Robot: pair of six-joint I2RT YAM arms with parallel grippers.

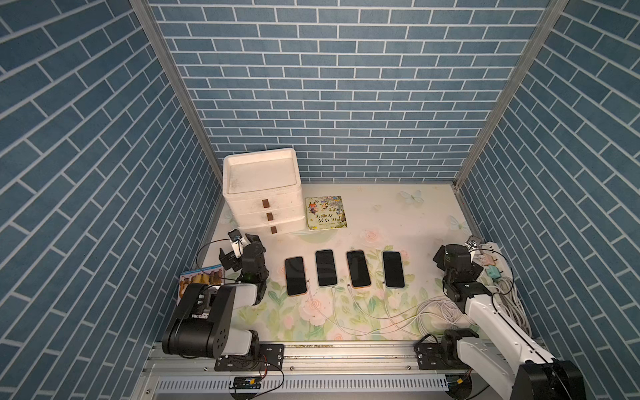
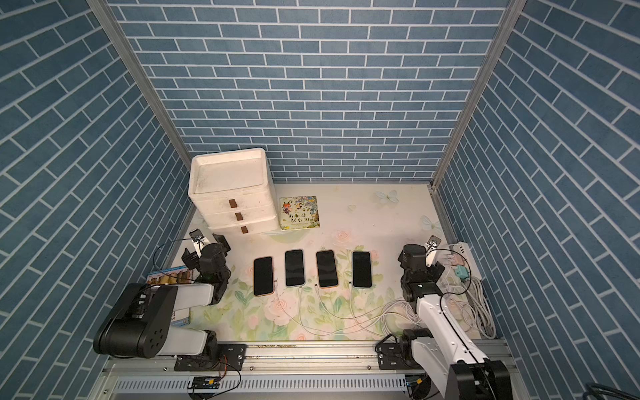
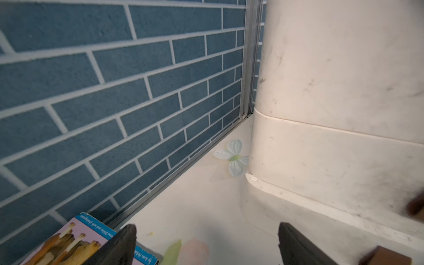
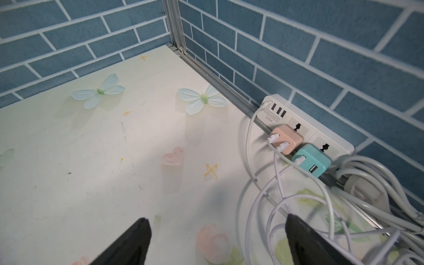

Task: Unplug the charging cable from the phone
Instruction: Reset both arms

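Several dark-screened phones lie side by side mid-table in both top views, from the leftmost phone [image 1: 296, 276] [image 2: 263, 275] to the rightmost phone [image 1: 393, 269] [image 2: 362, 269]. A white charging cable [image 1: 386, 304] [image 2: 351, 304] lies loose by the near end of each and trails right to a tangle [image 4: 298, 206]. My left gripper [image 1: 240, 249] [image 2: 204, 249] [image 3: 207, 229] is open and empty, left of the phones, facing the drawer unit. My right gripper [image 1: 479, 256] [image 2: 438, 258] [image 4: 217, 220] is open and empty, right of the phones, near the power strip.
A white three-drawer unit [image 1: 259, 187] [image 3: 344, 91] stands back left, with a picture book [image 1: 325, 212] beside it. Another book [image 1: 201, 277] [image 3: 75, 241] lies under the left arm. A power strip [image 1: 491, 249] [image 4: 309, 128] with pink [image 4: 286, 137] and teal [image 4: 314, 163] adapters sits along the right wall.
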